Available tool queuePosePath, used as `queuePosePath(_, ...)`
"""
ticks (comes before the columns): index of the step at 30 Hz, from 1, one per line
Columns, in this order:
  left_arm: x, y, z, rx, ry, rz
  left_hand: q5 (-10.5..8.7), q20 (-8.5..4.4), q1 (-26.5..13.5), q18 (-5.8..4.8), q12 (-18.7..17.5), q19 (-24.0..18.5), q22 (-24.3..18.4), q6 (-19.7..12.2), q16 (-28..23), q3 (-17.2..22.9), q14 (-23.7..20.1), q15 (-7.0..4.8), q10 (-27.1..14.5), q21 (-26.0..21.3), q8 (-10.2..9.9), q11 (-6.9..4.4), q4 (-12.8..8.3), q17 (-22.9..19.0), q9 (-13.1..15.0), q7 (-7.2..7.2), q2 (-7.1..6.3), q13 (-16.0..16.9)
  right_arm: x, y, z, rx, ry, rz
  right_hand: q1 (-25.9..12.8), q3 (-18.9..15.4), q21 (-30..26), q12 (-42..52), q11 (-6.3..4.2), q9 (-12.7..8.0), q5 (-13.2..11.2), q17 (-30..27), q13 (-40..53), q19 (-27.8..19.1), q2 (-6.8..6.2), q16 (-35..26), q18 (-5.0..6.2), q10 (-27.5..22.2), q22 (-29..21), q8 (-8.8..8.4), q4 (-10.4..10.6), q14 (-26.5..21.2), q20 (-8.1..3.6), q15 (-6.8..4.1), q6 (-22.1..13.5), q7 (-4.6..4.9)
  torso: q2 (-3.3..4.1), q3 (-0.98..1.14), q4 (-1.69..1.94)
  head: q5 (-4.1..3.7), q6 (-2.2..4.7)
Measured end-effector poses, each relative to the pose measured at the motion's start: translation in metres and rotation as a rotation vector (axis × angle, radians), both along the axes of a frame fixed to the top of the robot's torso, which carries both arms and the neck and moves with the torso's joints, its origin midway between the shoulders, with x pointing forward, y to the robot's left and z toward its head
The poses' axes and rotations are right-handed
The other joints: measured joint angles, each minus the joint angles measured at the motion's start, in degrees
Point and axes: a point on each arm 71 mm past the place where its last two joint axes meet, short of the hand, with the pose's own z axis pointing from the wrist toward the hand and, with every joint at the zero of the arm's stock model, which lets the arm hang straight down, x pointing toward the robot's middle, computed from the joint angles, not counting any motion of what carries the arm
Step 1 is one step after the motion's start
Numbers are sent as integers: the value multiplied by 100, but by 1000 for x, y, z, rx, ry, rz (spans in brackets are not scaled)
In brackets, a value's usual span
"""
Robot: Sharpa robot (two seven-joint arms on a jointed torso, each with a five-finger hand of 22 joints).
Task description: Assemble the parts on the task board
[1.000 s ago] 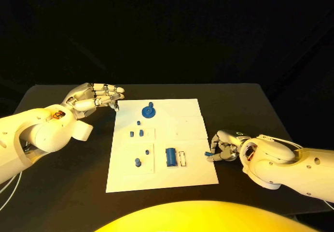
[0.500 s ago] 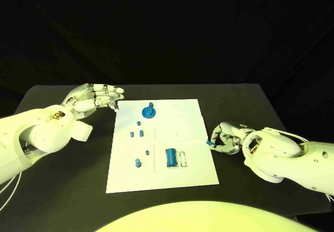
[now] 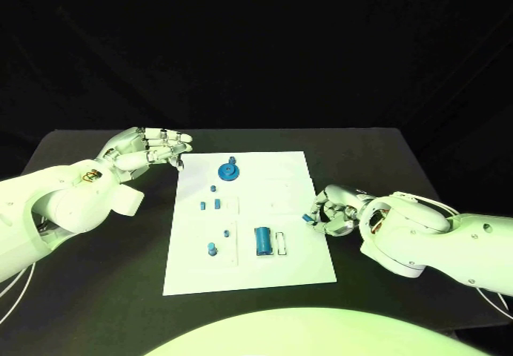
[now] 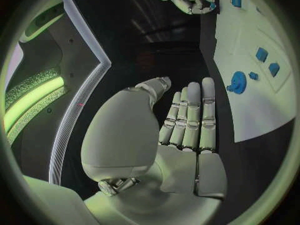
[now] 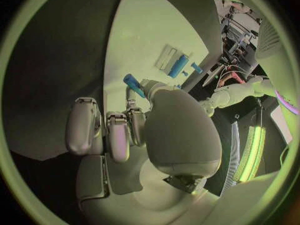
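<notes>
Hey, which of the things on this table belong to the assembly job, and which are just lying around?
Part of the job:
- task board
- small blue part pinched by the right hand
- blue gear
- blue cylinder
- smaller blue parts

Just there:
- black table
- left hand, holding nothing

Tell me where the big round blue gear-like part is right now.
In the head view, the round blue gear-like part sits at the far end of the white task board, towards the robot's left, nearest its left hand.

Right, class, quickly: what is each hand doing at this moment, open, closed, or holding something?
Left hand: open, holding nothing, beside the task board's far corner.
Right hand: holding a small blue part at the board's edge.
</notes>
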Motion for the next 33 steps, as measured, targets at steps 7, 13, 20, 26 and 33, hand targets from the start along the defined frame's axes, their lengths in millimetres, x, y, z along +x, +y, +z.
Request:
queuePosePath(7, 0, -1, 0, 0, 1, -3, 0, 0, 0, 0, 0, 0, 0, 0, 0, 0, 0, 0, 0, 0, 0, 0, 0, 0, 0, 0, 0, 0, -2, 30, -12, 69, 76, 24, -342, 347, 0, 107, 0, 5, -22, 0, -1, 0, 16, 23, -36, 0, -1, 38, -219, 0, 0, 0, -7, 6, 1, -5, 11, 14, -18)
queuePosePath(13, 0, -2, 0, 2, 0, -5, 0, 0, 0, 0, 0, 0, 0, 0, 0, 0, 0, 0, 0, 0, 0, 0, 0, -1, 0, 0, 0, -6, -7, 45, -25, 100, 142, 36, -568, 511, 0, 271, 0, 6, -34, -1, -1, 0, 77, 22, -36, 0, -1, 38, -308, 0, 0, 0, 15, 29, 1, -7, 14, 38, -25)
queuePosePath(20, 0, -2, 0, 5, -1, -9, 0, 0, 0, 0, 0, 0, 0, 0, 0, 0, 0, 0, 0, 0, 0, 0, 0, -1, 0, 0, 0, -6, -9, 52, -29, 120, 174, 42, -614, 528, 0, 303, 1, 14, -44, -1, -2, 0, 62, 22, -36, 1, -1, 104, -325, 12, 0, -12, 16, 30, 1, -4, 7, 66, -44)
queuePosePath(26, 0, -2, 0, 6, -2, -10, 0, 0, 0, 0, 0, -1, -6, 0, 0, 0, 0, 0, 0, 0, 0, 0, 0, -2, 0, 0, 0, -6, -10, 55, -30, 130, 187, 42, -647, 582, 0, 303, 1, 52, -62, -1, -2, 0, 35, 22, -36, 1, -2, 105, -380, 20, 1, -20, 16, 30, 1, 0, 0, 79, -51)
queuePosePath(33, 0, -2, 0, 6, -2, -12, 0, 0, 0, 0, 0, -1, -6, 0, 0, 0, 0, 0, 0, 0, 0, 0, 0, -2, 0, 0, 0, -5, -11, 56, -31, 136, 195, 40, -718, 605, 0, 303, 1, 53, -66, -2, -3, 0, 31, 22, -36, 1, -2, 139, -403, 20, 1, -20, 16, 30, 1, 1, -1, 84, -43)
